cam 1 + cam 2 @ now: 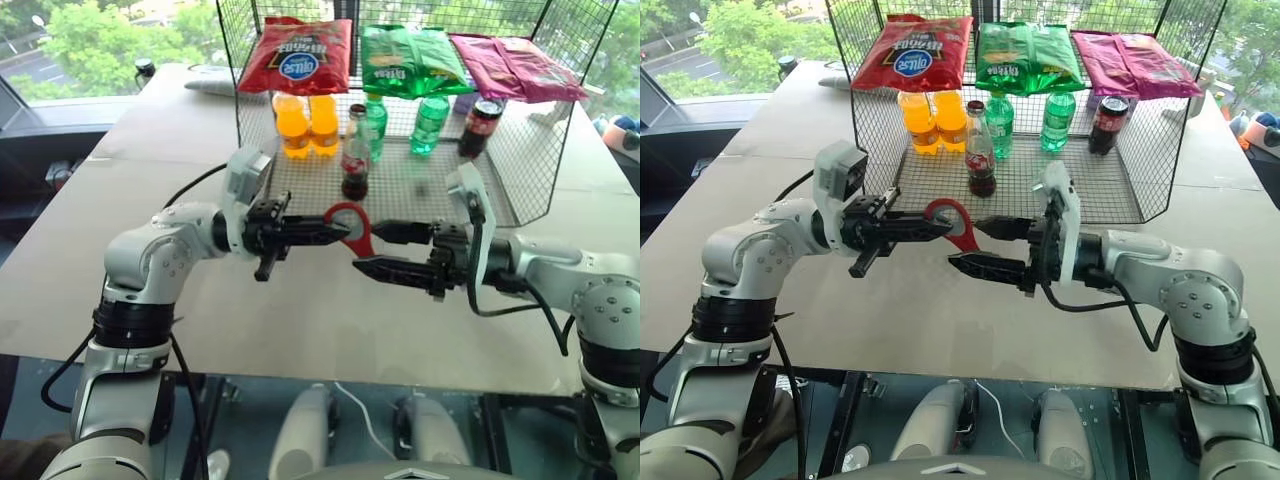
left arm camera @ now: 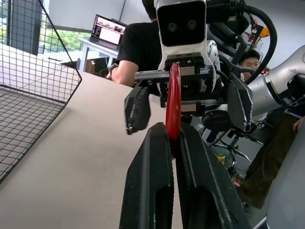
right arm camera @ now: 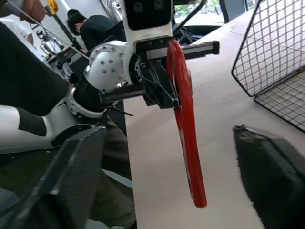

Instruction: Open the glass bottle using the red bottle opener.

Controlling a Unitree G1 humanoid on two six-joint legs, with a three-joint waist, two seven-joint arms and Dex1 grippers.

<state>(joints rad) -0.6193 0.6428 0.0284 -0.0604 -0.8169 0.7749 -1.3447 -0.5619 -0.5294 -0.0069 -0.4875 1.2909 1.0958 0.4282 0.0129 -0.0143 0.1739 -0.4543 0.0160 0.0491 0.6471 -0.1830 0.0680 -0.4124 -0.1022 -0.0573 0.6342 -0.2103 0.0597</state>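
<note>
The red bottle opener (image 1: 350, 228) is held above the table (image 1: 150, 260), near its front edge, pinched at its ring-shaped head by the closed fingers of the left gripper (image 1: 330, 232), with its handle hanging down and tilted. The right gripper (image 1: 368, 250) is set facing it, its two fingers spread apart on either side of the handle without touching it, and nothing is held in it. The glass bottle (image 1: 355, 155) is seen standing upright inside the wire basket (image 1: 560, 150) toward the back edge of the table, near the basket's open front, beside two orange bottles (image 1: 308, 124).
</note>
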